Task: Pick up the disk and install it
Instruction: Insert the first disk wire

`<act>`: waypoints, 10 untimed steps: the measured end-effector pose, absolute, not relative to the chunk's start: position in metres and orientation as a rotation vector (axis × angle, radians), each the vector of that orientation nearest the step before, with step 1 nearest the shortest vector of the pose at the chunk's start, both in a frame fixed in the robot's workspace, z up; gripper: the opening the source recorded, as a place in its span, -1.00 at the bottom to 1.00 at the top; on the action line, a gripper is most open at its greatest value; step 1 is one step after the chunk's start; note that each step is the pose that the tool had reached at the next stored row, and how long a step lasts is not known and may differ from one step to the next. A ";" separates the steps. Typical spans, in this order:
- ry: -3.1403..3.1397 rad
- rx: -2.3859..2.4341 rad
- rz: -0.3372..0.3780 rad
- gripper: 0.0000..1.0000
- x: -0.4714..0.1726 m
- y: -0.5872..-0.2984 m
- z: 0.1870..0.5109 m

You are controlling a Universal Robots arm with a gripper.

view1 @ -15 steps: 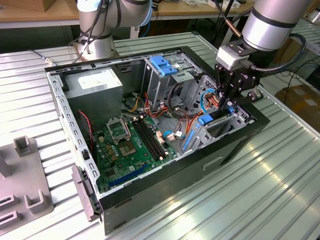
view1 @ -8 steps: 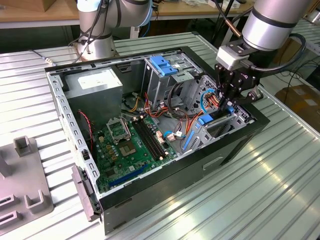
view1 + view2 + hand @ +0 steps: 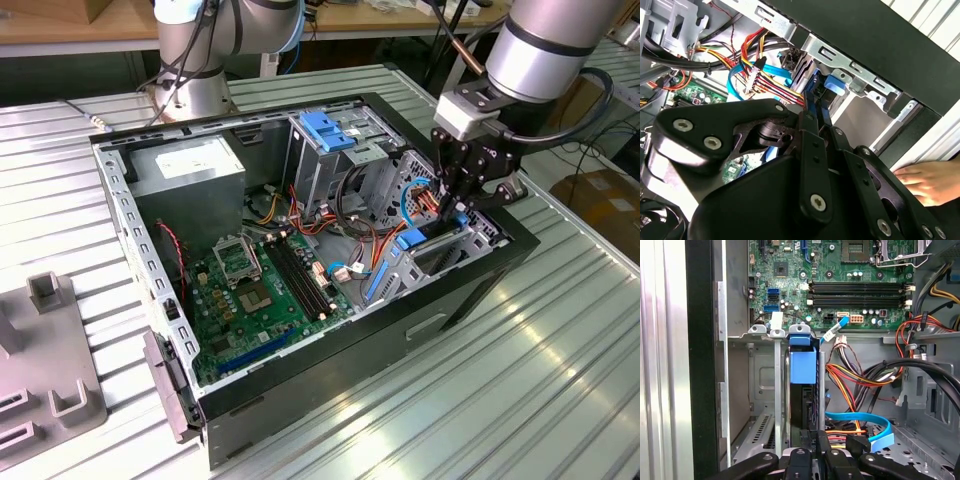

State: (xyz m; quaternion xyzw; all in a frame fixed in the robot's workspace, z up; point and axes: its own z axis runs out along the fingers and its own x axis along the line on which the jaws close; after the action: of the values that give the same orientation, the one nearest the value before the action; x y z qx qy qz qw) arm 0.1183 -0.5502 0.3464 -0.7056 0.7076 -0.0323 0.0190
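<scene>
The arm [image 3: 545, 45] is silver-grey tubing with a pale grey wrist block. Its black gripper [image 3: 462, 195] has linked bars with silver screw heads, with dark cables trailing behind.

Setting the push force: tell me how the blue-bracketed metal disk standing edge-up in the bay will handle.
The flat metal disk in its blue plastic bracket is probably rigid and heavy for its size. Held on edge between the grey metal bay rails, it should slide rather than tip. Its blue plastic tab may flex under a push.
</scene>
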 end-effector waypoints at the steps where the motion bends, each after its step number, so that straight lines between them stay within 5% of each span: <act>1: 2.198 -2.188 -0.100 -0.66 0.118 -0.551 0.346; 10: 2.193 -2.192 -0.098 -0.66 0.118 -0.551 0.342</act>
State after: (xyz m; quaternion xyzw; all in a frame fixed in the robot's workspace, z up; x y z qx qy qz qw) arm 0.1183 -0.5506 0.3421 -0.7064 0.7068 -0.0317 0.0196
